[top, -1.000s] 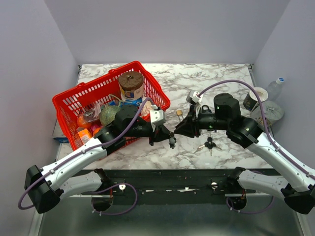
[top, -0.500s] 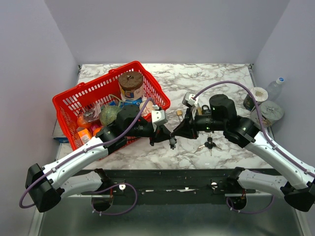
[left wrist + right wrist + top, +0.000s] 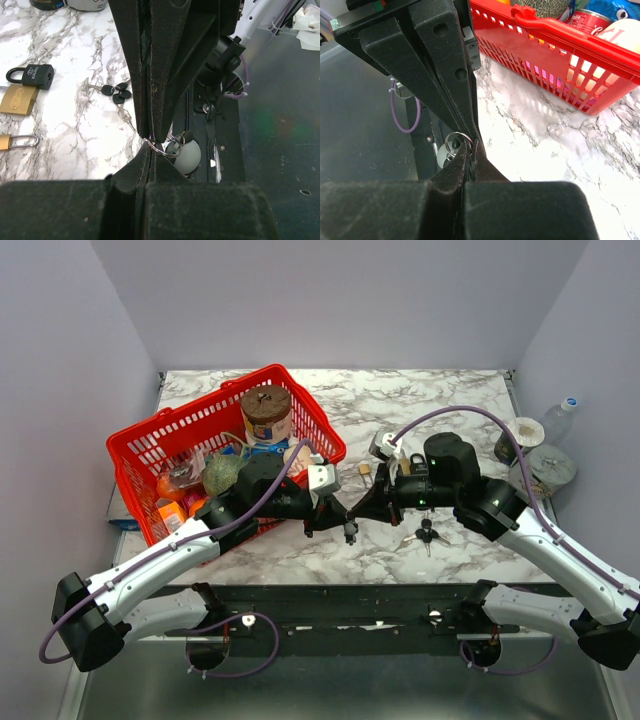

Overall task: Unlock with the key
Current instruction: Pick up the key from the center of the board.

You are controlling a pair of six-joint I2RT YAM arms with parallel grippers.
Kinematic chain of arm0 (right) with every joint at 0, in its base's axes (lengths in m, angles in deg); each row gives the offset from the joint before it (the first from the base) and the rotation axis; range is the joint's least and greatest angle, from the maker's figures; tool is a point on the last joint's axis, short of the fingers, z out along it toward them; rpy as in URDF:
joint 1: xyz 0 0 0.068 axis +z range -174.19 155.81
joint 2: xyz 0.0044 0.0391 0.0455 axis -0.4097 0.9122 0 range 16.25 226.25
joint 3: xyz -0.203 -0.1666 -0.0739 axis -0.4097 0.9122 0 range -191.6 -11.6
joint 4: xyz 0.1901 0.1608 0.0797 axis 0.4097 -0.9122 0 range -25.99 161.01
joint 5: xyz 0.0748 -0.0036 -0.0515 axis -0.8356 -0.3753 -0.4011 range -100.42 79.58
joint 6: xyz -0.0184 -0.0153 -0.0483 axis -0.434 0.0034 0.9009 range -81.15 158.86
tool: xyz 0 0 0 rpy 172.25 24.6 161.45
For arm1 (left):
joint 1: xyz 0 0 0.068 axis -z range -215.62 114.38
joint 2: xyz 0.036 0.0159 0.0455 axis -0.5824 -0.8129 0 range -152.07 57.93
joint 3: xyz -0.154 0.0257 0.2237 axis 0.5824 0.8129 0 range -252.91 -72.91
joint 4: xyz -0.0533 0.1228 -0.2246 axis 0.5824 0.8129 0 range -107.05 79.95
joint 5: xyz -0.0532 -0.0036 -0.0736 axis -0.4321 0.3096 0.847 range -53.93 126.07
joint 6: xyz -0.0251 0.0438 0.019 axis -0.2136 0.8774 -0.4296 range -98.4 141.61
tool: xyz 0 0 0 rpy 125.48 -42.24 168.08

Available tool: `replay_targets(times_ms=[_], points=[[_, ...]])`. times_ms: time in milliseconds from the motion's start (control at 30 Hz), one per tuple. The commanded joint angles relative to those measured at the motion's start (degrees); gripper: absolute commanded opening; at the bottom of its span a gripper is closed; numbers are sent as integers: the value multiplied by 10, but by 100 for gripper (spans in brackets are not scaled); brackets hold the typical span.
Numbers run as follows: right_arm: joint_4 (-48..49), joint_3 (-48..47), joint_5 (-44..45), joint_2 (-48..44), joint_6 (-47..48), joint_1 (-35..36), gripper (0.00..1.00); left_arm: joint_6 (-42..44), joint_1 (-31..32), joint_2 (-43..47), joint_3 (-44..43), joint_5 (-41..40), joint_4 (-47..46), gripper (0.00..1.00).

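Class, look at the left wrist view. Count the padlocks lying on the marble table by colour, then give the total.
Black padlock: 1
Brass padlocks: 2
Total: 3

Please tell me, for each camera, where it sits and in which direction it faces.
Top: above and behind the bases, looking down on the table; left arm and right arm show.
Left wrist: faces right, toward padlocks and keys; own left gripper shows below.
Right wrist: faces left, toward the basket; own right gripper shows below.
Both wrist views share the ring, where the grippers meet.
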Motion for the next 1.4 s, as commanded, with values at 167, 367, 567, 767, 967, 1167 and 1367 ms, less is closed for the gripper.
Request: replay_targets(times_ms=[167,367,567,767,967,1167,1367], points=[[36,22,64,-14,7,6,1,-19,5,-5,-32,-11,-8,48],[49,32,199,-38,37,6,1,-4,5,8,-45,-41,23,82],[100,44,293,-61,91,6,1,-7,-2,26,-65,-85,62,85],[164,48,316,-61,132,8,1,-194,-7,36,-105,-187,48,82],[210,50,331,-48,167,22,1,-437,-30,-4,-121,-247,3,81],[236,64,353,-45,201,62,1,-533,-46,-39,-117,-241,-54,78],[252,81,413,-41,239,110,1,-578,-52,-46,-103,-257,-84,77]])
